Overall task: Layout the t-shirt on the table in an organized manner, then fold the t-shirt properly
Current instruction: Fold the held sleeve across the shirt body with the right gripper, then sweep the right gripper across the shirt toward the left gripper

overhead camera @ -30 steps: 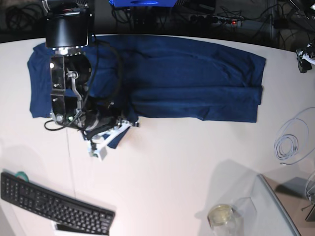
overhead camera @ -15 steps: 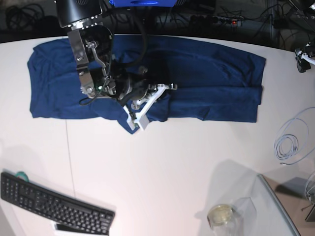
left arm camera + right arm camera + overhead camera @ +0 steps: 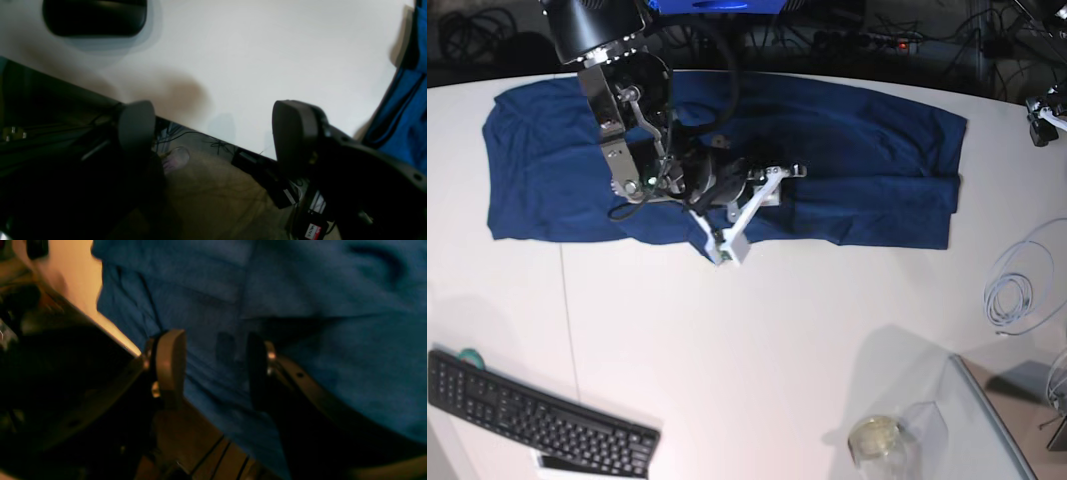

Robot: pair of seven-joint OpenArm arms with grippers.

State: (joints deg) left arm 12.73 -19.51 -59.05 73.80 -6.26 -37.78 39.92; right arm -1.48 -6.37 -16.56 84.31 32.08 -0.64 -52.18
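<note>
The dark navy t-shirt (image 3: 847,150) lies spread across the far side of the white table (image 3: 777,350), with its lower part doubled up in a long fold. My right gripper (image 3: 755,210) hangs over the shirt's near edge, left of the middle. In the right wrist view its fingers (image 3: 170,353) stand apart with only flat t-shirt cloth (image 3: 333,290) below the gap. My left gripper (image 3: 213,130) is open and empty at the table's far right edge (image 3: 267,50), with a corner of the t-shirt (image 3: 407,110) beside it.
A black keyboard (image 3: 537,420) lies at the near left. A glass jar (image 3: 877,438) and a grey glass-edged stand (image 3: 1007,420) sit at the near right, a coiled white cable (image 3: 1017,285) further right. A dark rounded object (image 3: 93,16) rests near the left gripper.
My right gripper carried a hanging flap of the shirt from the lower left up and to the right onto the cloth, then opened and let it go. The left arm stayed still.
</note>
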